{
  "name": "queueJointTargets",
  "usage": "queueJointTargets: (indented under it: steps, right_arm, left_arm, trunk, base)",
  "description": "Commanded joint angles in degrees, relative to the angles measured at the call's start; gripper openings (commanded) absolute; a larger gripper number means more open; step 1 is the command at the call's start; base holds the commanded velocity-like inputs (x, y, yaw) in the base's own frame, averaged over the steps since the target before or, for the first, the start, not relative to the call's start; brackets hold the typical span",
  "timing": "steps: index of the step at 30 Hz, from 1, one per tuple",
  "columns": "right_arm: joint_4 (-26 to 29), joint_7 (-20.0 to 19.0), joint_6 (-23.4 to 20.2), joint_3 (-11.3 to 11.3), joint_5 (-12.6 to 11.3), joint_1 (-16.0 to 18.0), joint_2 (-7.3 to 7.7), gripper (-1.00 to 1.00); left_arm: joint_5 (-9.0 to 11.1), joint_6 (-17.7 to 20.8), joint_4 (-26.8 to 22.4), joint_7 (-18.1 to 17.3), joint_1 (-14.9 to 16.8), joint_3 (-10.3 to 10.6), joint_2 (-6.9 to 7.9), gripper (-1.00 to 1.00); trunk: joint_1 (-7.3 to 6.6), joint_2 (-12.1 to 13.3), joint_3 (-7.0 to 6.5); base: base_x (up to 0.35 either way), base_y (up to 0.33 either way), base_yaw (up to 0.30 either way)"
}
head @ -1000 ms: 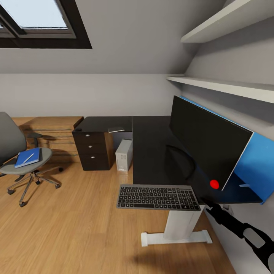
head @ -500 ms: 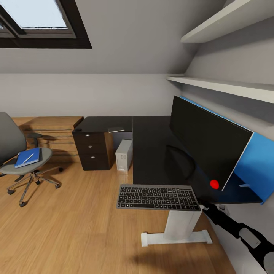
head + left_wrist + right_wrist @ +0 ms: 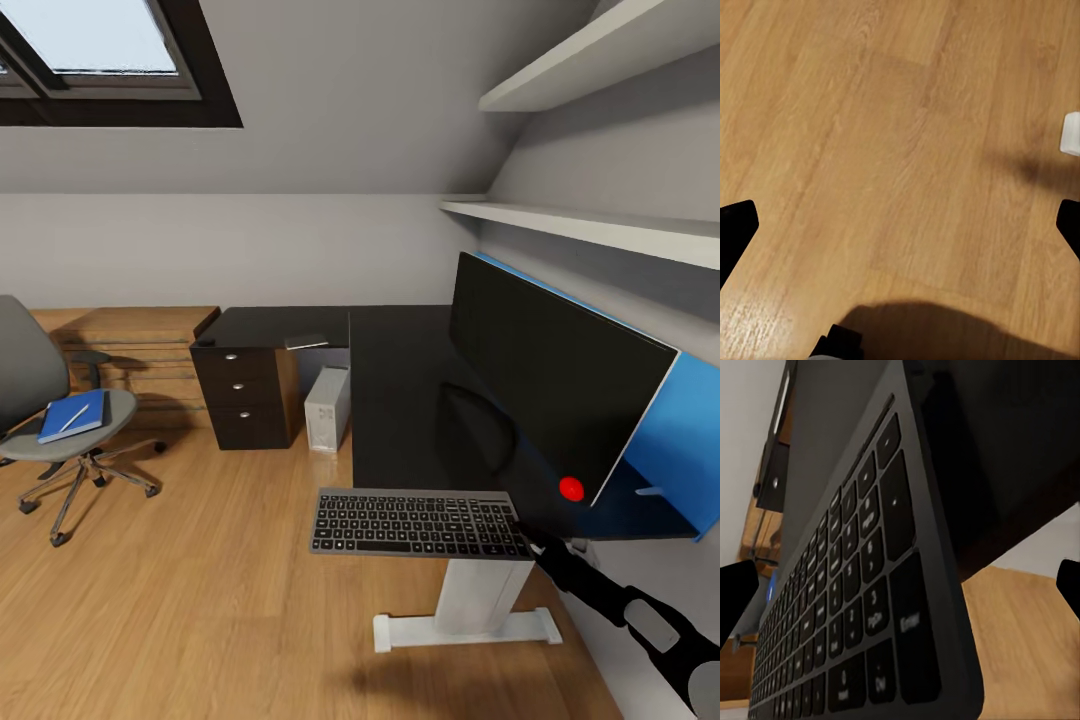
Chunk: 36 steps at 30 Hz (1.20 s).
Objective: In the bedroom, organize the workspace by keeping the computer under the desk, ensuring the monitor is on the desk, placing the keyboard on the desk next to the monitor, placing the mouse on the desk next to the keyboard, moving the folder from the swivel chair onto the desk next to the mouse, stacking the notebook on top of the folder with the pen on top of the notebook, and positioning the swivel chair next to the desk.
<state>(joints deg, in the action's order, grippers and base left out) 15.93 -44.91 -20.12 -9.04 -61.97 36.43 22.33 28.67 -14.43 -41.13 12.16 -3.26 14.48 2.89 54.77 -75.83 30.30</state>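
— Where's the keyboard (image 3: pixel 415 521) sitting?
— On the near edge of the desk (image 3: pixel 400 400), overhanging it, in front of the monitor (image 3: pixel 555 395). My right gripper (image 3: pixel 900 585) is at its right end, fingers (image 3: pixel 736 596) spread wide either side of the corner, not clamped.
— And the left gripper (image 3: pixel 900 229)?
— I see it released over bare wooden floor (image 3: pixel 892 150). The folder (image 3: pixel 72 415) with the pen (image 3: pixel 72 417) lies on the swivel chair (image 3: pixel 60 420); the computer (image 3: pixel 327 407) stands under the desk

The swivel chair (image 3: pixel 45 400) is cut by the frame edge; the mouse (image 3: pixel 205 341) is barely discernible.
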Motion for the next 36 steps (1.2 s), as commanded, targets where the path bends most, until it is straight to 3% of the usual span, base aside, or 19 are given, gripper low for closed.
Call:
queueJointTargets:
  steps: [1, 33, 34, 36]
  right_arm:
    - [-0.02, 0.24, -0.36, -0.31, -0.60, 0.04, -0.13, 1.00]
    - [-0.11, 1.49, -0.91, -0.19, -0.69, 0.04, -0.89, 1.00]
    - [-0.11, 1.49, -0.93, -0.19, -0.69, 0.04, -0.89, -1.00]
    - [-0.11, 1.49, -1.03, -0.19, -0.69, 0.04, -0.89, -1.00]
  left_arm:
    - [0.51, -0.24, -0.09, 0.50, 0.01, 0.44, 0.10, 1.00]
    - [0.51, -0.20, -0.09, 0.55, 0.01, 0.37, 0.10, 1.00]
    - [0.51, -0.18, -0.09, 0.56, 0.01, 0.37, 0.10, 1.00]
    - [0.51, -0.18, -0.09, 0.57, 0.01, 0.37, 0.10, 1.00]
  trunk:
    - [0.00, -0.03, 0.05]
    - [0.00, -0.03, 0.05]
    - [0.00, -0.03, 0.05]
    - [0.00, -0.03, 0.05]
  base:
    - [0.000, 0.000, 0.000]
    - [0.000, 0.000, 0.000]
    - [0.000, 0.000, 0.000]
    - [0.000, 0.000, 0.000]
